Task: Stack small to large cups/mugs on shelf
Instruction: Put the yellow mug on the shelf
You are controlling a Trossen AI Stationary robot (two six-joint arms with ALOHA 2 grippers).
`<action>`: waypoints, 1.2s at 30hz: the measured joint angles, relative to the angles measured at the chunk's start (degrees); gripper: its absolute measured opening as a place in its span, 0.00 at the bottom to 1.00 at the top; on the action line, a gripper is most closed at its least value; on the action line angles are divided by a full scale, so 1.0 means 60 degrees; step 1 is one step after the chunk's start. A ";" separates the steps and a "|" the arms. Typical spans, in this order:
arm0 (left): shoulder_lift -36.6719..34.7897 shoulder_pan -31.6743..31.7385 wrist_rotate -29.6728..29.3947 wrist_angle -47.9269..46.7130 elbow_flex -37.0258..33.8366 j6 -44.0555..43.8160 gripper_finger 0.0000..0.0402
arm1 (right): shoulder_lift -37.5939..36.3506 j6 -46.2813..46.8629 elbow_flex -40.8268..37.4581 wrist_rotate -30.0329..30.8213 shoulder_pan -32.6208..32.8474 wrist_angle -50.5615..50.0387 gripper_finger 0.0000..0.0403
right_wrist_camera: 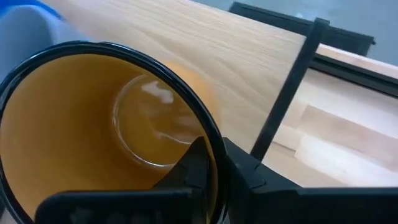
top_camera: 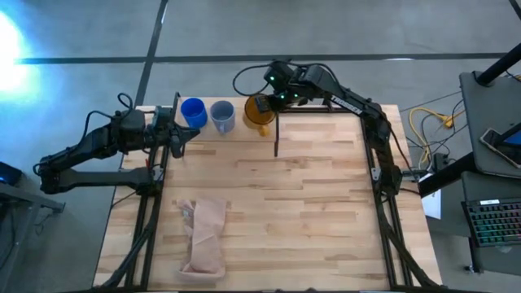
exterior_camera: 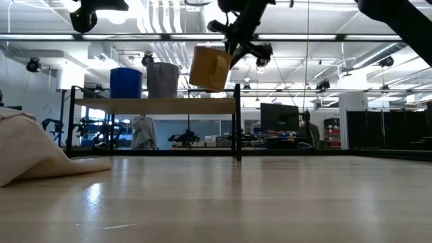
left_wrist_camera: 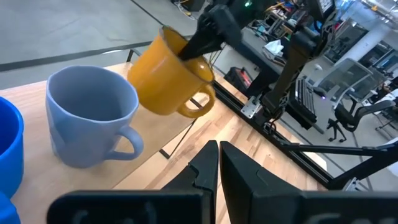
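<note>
The shelf (top_camera: 228,130) (exterior_camera: 155,105) stands at the table's far edge. The small bright blue mug (top_camera: 193,112) (exterior_camera: 126,82) and the grey-blue mug (top_camera: 222,116) (left_wrist_camera: 93,115) stand upright on it, side by side. My right gripper (top_camera: 273,99) (exterior_camera: 236,44) is shut on the amber-yellow mug (top_camera: 259,112) (exterior_camera: 209,67) (left_wrist_camera: 168,78), above the shelf's right end, just right of the grey-blue mug. My left gripper (top_camera: 175,137) (left_wrist_camera: 217,168) is shut and empty at the shelf's left end, near the blue mug. My right gripper holds the amber mug by its rim (right_wrist_camera: 210,130), one finger inside the mug (right_wrist_camera: 186,171) and one outside (right_wrist_camera: 249,177). The fingers slant down from the far right. The mug hangs tilted and clear of the shelf board, its handle (left_wrist_camera: 196,106) on the lower side.
A crumpled beige cloth (top_camera: 203,236) (exterior_camera: 34,152) lies near the table's front left. The shelf's black right post (top_camera: 277,137) (exterior_camera: 237,121) stands just below the amber mug. Bare planks fill the table's middle and right (top_camera: 326,195).
</note>
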 joint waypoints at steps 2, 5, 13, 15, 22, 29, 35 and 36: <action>-0.0013 0.0002 -0.0002 -0.0004 0.0000 0.0000 0.00 | 0.0105 0.0029 -0.0004 -0.0002 -0.0073 -0.0015 0.05; -0.0059 0.0002 0.0000 -0.0004 0.0000 0.0000 0.00 | 0.0203 0.0022 -0.0004 0.0004 -0.0087 -0.0034 0.05; -0.0248 0.0002 0.0001 -0.0006 -0.0029 0.0000 0.00 | 0.0371 0.0004 -0.0011 0.0022 -0.0074 -0.0050 0.05; -0.0291 0.0002 0.0004 -0.0007 -0.0031 -0.0002 0.00 | 0.0367 -0.0006 -0.0007 0.0150 -0.0087 -0.0036 0.05; -0.0313 0.0000 0.0004 -0.0009 -0.0044 -0.0007 0.00 | 0.0364 -0.0078 -0.0007 0.0267 -0.0128 -0.0047 0.05; -0.0313 0.0002 0.0004 -0.0011 -0.0044 -0.0015 0.00 | 0.0364 -0.0109 -0.0014 0.0063 -0.0116 -0.0058 0.06; -0.0390 0.0002 0.0004 -0.0004 -0.0044 -0.0018 0.00 | 0.0360 -0.0109 -0.0102 0.0066 -0.0118 -0.0109 0.06; -0.0412 0.0001 0.0004 -0.0007 -0.0044 -0.0018 0.00 | 0.0360 -0.0109 -0.0137 0.0071 -0.0120 -0.0127 0.06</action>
